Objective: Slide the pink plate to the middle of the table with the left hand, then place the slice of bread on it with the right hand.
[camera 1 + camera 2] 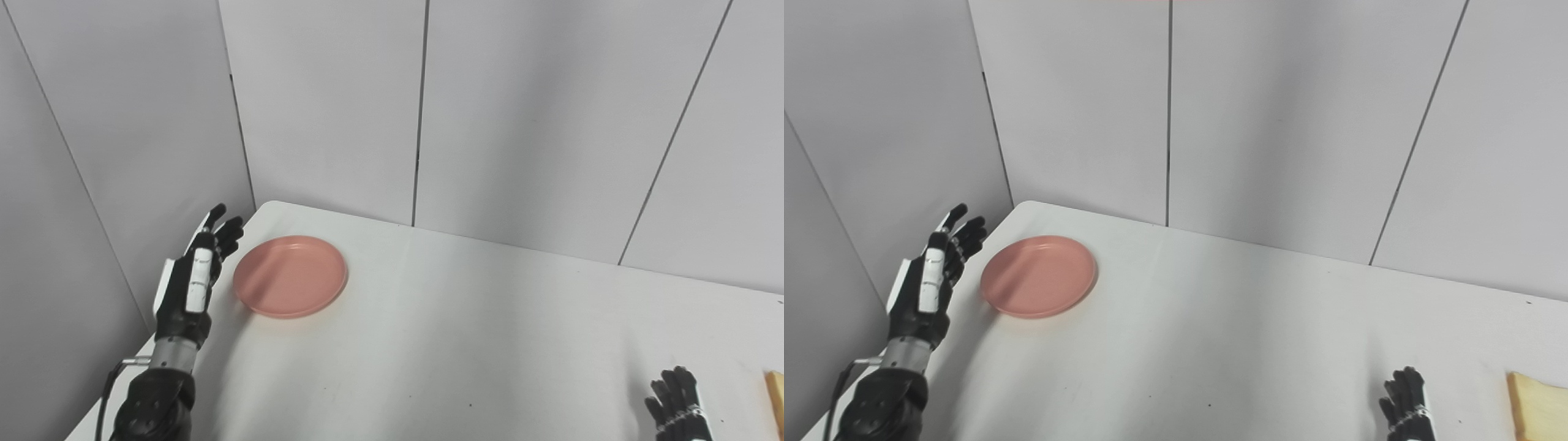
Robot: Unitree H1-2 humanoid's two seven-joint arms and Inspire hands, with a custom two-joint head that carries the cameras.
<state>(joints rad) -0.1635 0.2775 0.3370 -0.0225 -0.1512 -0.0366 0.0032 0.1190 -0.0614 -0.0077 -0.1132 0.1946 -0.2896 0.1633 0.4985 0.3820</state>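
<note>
The pink plate [290,275] lies near the far left corner of the white table [465,343]. My left hand [196,275] is raised just left of the plate, open, fingers extended and apart, not touching it. The slice of bread [1540,407] lies at the front right edge of the table, partly cut off by the frame. My right hand [1405,407] is low at the bottom right, left of the bread, fingers spread, holding nothing; only its upper part shows.
Grey wall panels [331,104] close in the table at the back and on the left, close behind my left hand. The table's left edge runs just beside my left forearm [156,398].
</note>
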